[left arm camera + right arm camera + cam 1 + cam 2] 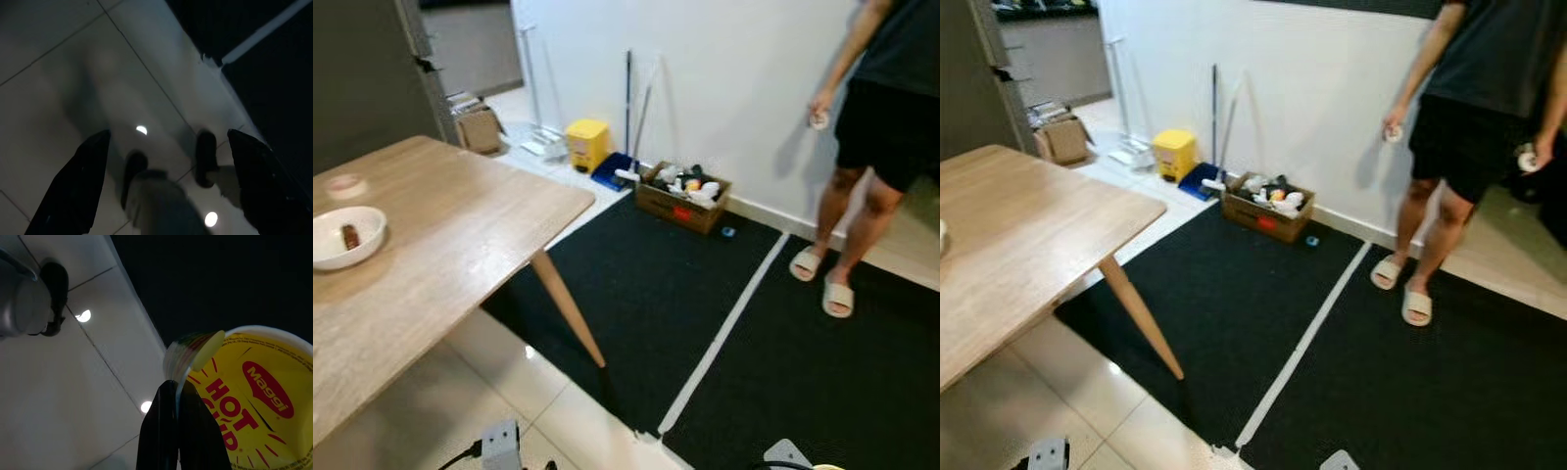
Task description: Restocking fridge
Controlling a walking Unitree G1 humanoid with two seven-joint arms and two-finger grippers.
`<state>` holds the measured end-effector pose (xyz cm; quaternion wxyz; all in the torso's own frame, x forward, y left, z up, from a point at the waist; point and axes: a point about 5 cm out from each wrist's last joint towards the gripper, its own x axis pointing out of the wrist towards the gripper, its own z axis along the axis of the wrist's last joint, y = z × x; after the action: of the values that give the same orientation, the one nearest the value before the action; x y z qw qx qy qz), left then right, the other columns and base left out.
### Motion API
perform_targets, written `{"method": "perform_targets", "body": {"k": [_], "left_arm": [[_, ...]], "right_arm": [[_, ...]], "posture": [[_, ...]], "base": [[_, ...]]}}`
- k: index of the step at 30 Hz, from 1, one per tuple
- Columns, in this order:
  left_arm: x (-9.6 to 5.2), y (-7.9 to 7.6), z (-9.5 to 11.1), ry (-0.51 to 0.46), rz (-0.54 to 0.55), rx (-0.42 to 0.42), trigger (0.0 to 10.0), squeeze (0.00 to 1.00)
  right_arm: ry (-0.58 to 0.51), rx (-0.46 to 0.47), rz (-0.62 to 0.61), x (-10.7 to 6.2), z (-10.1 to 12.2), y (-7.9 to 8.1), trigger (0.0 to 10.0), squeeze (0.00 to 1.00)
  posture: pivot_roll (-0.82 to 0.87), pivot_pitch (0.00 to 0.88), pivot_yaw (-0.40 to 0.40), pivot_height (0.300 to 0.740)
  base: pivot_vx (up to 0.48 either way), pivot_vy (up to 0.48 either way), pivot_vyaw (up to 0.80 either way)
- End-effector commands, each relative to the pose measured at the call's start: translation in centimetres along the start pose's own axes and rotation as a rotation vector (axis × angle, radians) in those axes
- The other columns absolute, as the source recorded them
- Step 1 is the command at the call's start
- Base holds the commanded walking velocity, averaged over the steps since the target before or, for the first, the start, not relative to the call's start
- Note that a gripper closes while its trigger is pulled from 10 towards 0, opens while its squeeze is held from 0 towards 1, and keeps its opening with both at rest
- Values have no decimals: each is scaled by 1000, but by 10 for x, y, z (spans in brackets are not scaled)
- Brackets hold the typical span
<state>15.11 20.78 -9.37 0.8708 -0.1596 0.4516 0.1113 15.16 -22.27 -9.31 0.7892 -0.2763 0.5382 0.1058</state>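
Right end effector [175,396] pinches a yellow noodle cup [244,396]; left end effector [166,166] gapes over tiled floor [58,73].

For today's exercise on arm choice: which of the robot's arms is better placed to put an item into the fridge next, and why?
Right. The right gripper is already pinched on the rim of the noodle cup. The left gripper hangs open over the floor tiles, holding nothing. No fridge can be made out yet.
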Motion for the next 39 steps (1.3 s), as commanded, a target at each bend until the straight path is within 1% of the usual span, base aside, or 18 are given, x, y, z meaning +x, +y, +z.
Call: {"method": "perform_targets", "body": {"k": [1, 8, 16, 22, 26, 35, 37, 39], "left_arm": [[0, 0, 1, 3, 4, -7, 10000, 0], [0, 2, -2, 10, 5, -7, 10000, 0], [0, 1, 2, 5, 0, -22, 10000, 0], [1, -1, 2, 3, -10, -24, 10000, 0], [1, -4, 0, 10, -26, -56, 10000, 0], [1, -7, 0, 11, -38, -59, 10000, 0], [1, -7, 0, 13, -42, -54, 10000, 0], [1, -8, -1, 15, -50, -48, 10000, 0]], "right_arm": [[5, -3, -2, 0, -3, 0, 10000, 0], [24, 5, 6, -1, -12, 4, 10000, 0], [20, -1, 7, -1, -8, 5, 10000, 0], [13, -19, 4, 0, -3, 3, 10000, 0], [10, -23, 3, 0, -2, 2, 10000, 0], [24, -41, -2, -1, -11, -3, 10000, 0], [20, -24, -6, -1, -12, -4, 10000, 0], [17, -27, -1, -1, -12, -4, 10000, 0]], "posture": [[-27, 0, -1, 740], [-35, 0, 10, 740], [-34, 0, 7, 740], [-30, 0, 2, 740], [-30, 0, 2, 740], [-33, 0, 1, 740], [-33, 0, 1, 740], [-33, 0, 1, 740]], "base": [[0, 0, -800], [0, 0, -800], [0, 0, -800], [0, 0, -800], [0, 0, -800], [0, 0, -800], [0, 0, 0], [0, 0, 0]]}}
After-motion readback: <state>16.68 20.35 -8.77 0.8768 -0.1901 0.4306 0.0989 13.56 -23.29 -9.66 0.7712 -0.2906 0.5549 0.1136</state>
